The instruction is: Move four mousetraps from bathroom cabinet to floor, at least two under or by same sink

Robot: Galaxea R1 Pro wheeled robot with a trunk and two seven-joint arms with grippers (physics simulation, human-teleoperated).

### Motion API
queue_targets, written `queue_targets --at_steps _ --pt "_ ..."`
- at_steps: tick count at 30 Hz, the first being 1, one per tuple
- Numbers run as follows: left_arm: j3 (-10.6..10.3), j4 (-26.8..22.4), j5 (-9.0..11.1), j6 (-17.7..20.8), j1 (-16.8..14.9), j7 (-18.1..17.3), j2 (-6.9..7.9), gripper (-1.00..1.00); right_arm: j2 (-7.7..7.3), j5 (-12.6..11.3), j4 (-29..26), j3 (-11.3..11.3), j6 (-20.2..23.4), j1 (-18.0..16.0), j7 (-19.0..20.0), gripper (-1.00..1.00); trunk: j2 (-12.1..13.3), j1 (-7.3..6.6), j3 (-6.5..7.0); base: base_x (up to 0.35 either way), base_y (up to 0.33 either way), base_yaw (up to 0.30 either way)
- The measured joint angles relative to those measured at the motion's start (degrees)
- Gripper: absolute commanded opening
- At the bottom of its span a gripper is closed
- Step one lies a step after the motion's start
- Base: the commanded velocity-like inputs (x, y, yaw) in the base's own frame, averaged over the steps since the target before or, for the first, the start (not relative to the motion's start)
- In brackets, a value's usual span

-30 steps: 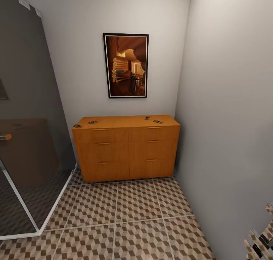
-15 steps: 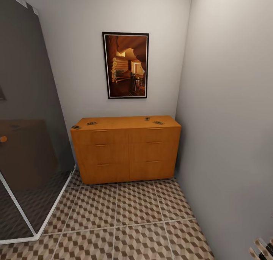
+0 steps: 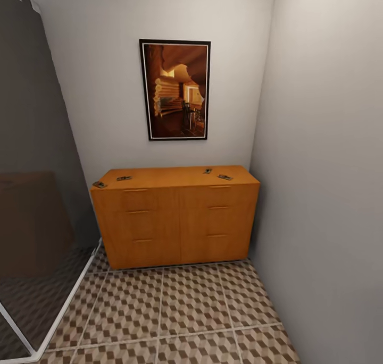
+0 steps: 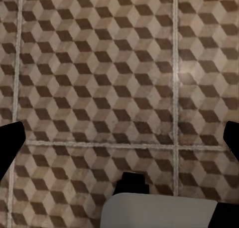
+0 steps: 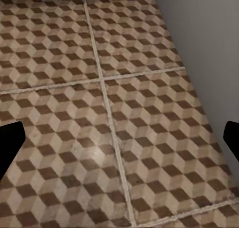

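Sitting untouched atop the cabinet (image 3: 175, 215), all four mousetraps (image 3: 123, 178) await pickup; none is on the bathroom floor (image 3: 175, 305). Both grippers hang spread wide, empty.

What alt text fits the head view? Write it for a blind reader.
An orange-brown cabinet stands against the far wall with four mousetraps on top, two near each end. A framed picture hangs above it, patterned floor lies in front, and a dark glass shower wall stands at left.
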Motion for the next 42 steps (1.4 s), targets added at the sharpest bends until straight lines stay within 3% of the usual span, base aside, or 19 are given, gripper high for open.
queue_targets --at_steps 16,42 --pt "-0.1 0.1 0.0 0.0 0.0 0.1 -0.06 1.00 -0.05 0.0 0.0 0.0 0.0 0.0 0.0 1.00 0.0 0.03 -0.20 0.066 -0.007 0.194" --pt "-0.2 0.1 0.0 -0.1 0.0 0.0 -0.06 1.00 -0.08 0.1 0.0 0.0 0.0 0.0 0.0 1.00 0.0 0.03 -0.21 0.000 0.000 0.055"
